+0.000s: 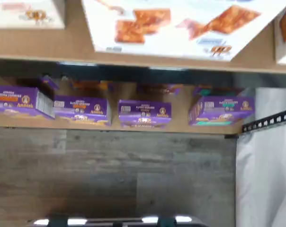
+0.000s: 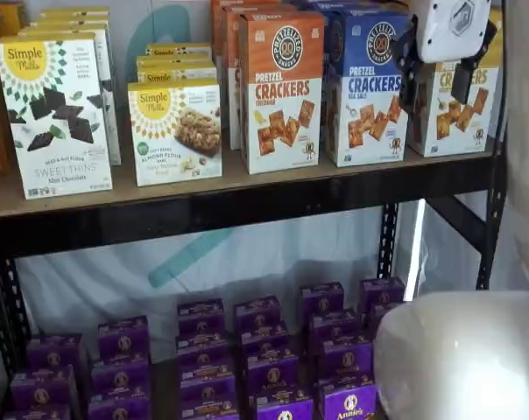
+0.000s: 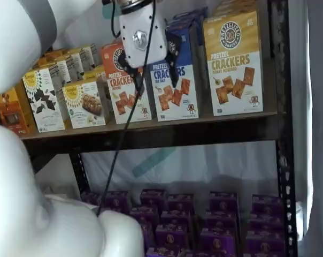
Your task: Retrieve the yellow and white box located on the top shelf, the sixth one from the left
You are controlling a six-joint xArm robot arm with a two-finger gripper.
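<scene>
The yellow and white box (image 3: 233, 64) stands upright at the right end of the top shelf (image 3: 151, 136). It has a yellow top, a black round logo and "CRACKERS" lettering. In a shelf view it (image 2: 448, 118) is partly hidden behind my gripper (image 2: 436, 87). My gripper is open, with a gap between its two black fingers, and holds nothing. It hangs in front of the shelf, apart from the box, and also shows in a shelf view (image 3: 150, 75). The wrist view shows only a sliver of the box's lower part (image 1: 181, 23) at the right edge, on the tan board (image 1: 62, 47).
An orange-topped cracker box (image 2: 282, 87) and a blue-topped one (image 2: 365, 87) stand left of the target. Simple Mills boxes (image 2: 59, 114) stand further left. Several purple boxes (image 2: 264, 350) fill the lower shelf. A black upright (image 2: 497, 175) borders the right end. My white arm (image 3: 44, 214) fills the foreground.
</scene>
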